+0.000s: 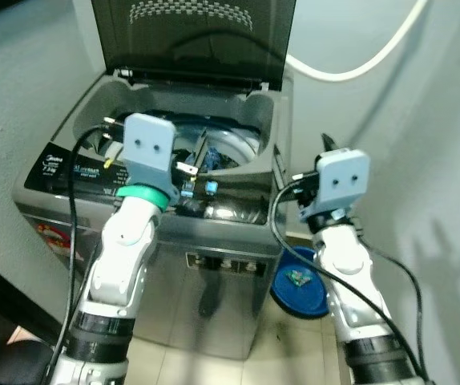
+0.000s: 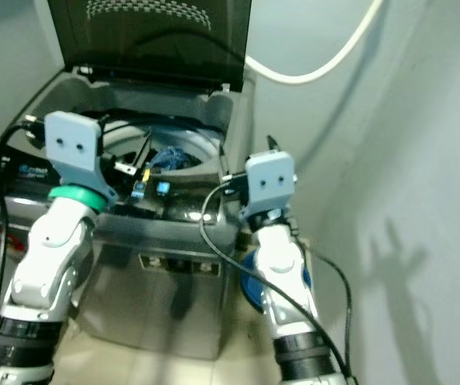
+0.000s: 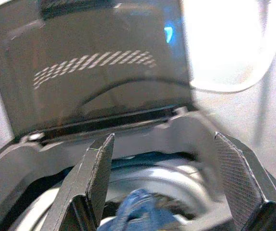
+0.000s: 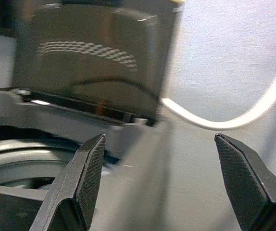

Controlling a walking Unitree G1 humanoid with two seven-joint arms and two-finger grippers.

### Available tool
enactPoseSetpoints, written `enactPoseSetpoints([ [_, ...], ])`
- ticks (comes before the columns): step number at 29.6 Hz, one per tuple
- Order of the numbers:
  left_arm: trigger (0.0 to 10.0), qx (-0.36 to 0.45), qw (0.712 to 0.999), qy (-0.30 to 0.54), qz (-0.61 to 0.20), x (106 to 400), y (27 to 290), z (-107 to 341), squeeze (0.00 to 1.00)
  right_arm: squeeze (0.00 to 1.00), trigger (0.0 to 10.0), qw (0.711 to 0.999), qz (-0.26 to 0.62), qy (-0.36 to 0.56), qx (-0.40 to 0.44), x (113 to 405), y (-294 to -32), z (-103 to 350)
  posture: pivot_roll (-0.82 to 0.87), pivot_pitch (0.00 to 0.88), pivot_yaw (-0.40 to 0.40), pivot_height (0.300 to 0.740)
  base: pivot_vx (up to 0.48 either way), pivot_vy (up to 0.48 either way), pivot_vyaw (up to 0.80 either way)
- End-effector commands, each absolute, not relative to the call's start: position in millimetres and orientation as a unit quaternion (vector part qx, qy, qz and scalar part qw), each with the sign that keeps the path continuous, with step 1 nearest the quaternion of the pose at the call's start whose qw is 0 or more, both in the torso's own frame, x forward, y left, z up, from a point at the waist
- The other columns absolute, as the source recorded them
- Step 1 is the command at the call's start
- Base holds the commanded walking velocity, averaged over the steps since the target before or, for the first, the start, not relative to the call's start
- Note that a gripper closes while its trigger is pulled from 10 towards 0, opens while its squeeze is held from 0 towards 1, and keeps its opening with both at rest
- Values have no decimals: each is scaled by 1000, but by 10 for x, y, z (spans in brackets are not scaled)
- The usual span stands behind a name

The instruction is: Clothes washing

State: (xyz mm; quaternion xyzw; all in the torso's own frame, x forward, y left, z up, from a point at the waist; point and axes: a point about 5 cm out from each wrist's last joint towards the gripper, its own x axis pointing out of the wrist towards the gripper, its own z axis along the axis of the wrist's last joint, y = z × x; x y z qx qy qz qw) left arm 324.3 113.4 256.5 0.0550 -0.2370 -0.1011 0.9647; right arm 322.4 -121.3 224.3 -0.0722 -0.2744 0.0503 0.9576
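The left gripper (image 3: 159, 185) is hovering with its 2 fingers spread wide and empty, over the washer (image 1: 214, 233) opening. Blue clothes (image 3: 138, 211) are lying in the drum just below and ahead of it. The lid (image 1: 194, 36) is standing upright beyond. The right gripper (image 4: 162, 183) is gaping, empty, at the washer's right edge, with a white hose (image 4: 234, 115) ahead.

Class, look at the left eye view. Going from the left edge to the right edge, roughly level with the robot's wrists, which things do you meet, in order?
Control panel → left gripper, open over the washing machine's drum → blue clothing in the drum → washing machine's right rim → right gripper, open → grey wall.
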Motion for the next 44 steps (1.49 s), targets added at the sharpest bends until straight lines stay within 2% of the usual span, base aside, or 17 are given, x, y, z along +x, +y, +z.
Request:
enactPoseSetpoints([
  [1, 10000, 57, 966, -234, -97, 3243, 1164, 2541, 0, 0, 10000, 957, 58, -275, -65, 3199, -1164, 2232, 54, 0, 60, 740, -307, 0, 0],
  [13, 10000, 57, 966, -233, -97, 3241, 1161, 2541, 0, 0, 10000, 958, 69, -272, -65, 3194, -1120, 2213, 57, 0, 61, 740, -299, 0, 0],
  [23, 10000, 61, 969, -218, -104, 3249, 1133, 2494, 0, 0, 10000, 957, 97, -261, -84, 3188, -1064, 2163, 59, 0, 61, 740, 0, 0, 0],
  [26, 10000, 67, 971, -201, -112, 3249, 1104, 2424, 0, 0, 10000, 957, 106, -255, -84, 3182, -1044, 2132, 60, 0, 61, 740, 0, 0, 779],
  [32, 10000, 79, 980, -135, -122, 3216, 1096, 2028, 0, 0, 10000, 971, 124, -187, -87, 3151, -1035, 1706, 60, 0, 54, 740, 0, 0, 800],
  [34, 10000, 79, 980, -135, -122, 3216, 1096, 2028, 0, 0, 10000, 971, 124, -187, -87, 3151, -1035, 1706, 60, 0, 54, 740, 0, 0, 800],
  [36, 10000, 97, 984, -81, -129, 3162, 1111, 1706, 0, 0, 10000, 984, 109, -115, -81, 3110, -1134, 1308, 64, 0, 54, 740, 0, 0, 797],
  [37, 10000, 97, 984, -81, -129, 3162, 1111, 1706, 0, 0, 10000, 984, 109, -115, -81, 3110, -1134, 1308, 64, 0, 54, 740, 0, 0, 794],
  [39, 10000, 104, 985, -40, -132, 3104, 1128, 1478, 0, 0, 10000, 991, 94, -59, -75, 3050, -1218, 1001, 61, 0, 58, 740, 0, 0, 791],
  [44, 10000, 109, 985, -11, -135, 3049, 1137, 1324, 0, 0, 10000, 995, 75, 16, -61, 2951, -1315, 633, 64, 0, 66, 740, 0, 0, 788],
])
